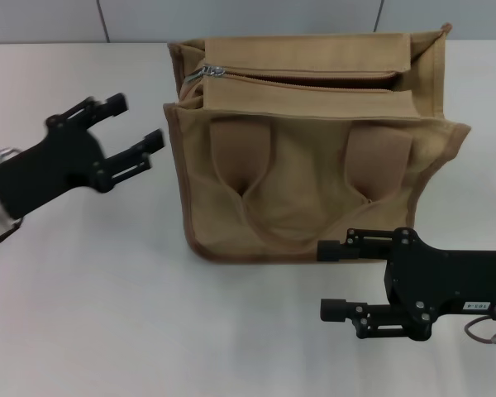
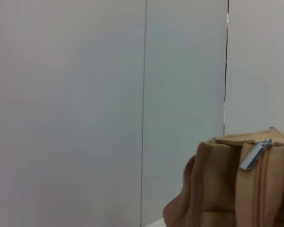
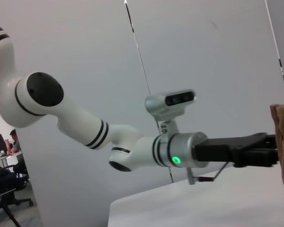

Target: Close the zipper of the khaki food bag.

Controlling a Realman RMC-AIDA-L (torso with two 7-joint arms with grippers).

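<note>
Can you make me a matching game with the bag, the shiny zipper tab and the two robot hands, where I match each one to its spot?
Things:
1. khaki food bag
2. zipper pull tab
3. left gripper
4. right gripper

Places:
A. at the bag's top left end
B. by the bag's front bottom edge
C. in the middle of the table
D. open, left of the bag

Pairs: 1-C, 2-A, 3-D, 4-B

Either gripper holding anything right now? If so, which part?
Nothing is held. The left gripper hangs open beside the khaki food bag, short of the zipper pull. The right gripper is open in front of the bag, jaws empty.
</note>
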